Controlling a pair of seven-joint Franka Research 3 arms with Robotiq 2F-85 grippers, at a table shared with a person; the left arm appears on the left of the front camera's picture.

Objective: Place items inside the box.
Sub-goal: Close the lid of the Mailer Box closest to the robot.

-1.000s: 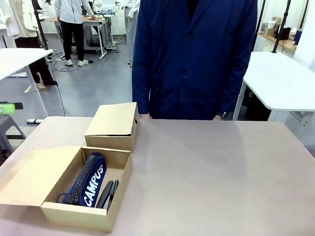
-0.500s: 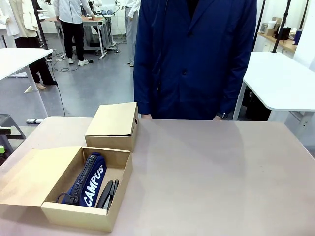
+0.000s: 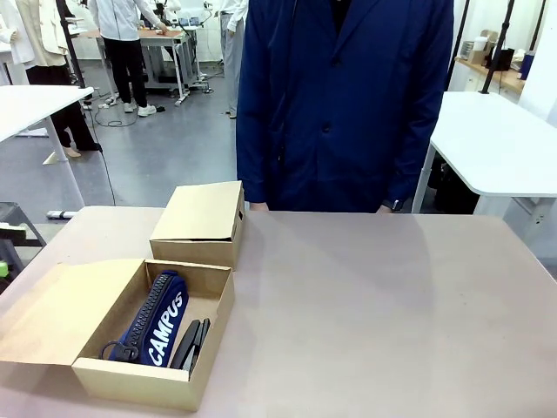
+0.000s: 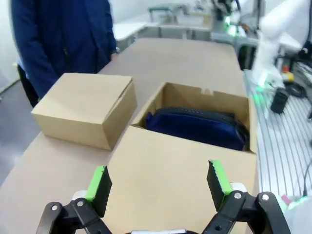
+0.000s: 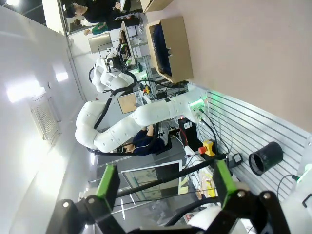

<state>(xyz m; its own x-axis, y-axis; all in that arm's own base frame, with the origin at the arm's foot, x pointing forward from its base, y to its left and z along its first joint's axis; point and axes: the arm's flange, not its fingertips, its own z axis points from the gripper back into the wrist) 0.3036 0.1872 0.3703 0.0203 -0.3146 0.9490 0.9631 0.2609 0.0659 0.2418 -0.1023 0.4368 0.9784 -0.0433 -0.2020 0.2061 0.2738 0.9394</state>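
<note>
An open cardboard box (image 3: 209, 300) is sitting at the near left of the table, its lid flap lying flat to the left. Inside, a navy zippered pouch (image 3: 157, 318) with white "CAMPUS" lettering is lying lengthwise, with slim black pieces (image 3: 191, 341) resting just beside its right side.

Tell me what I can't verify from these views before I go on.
- Closed box, front view: its lid hides whatever is inside.
- Open box, front view: the navy pouch covers the floor; the near wall hides its lower end.
- Black pieces beside the pouch: too small to identify.
- Person's hands, front view: hidden behind the table edge.
</note>
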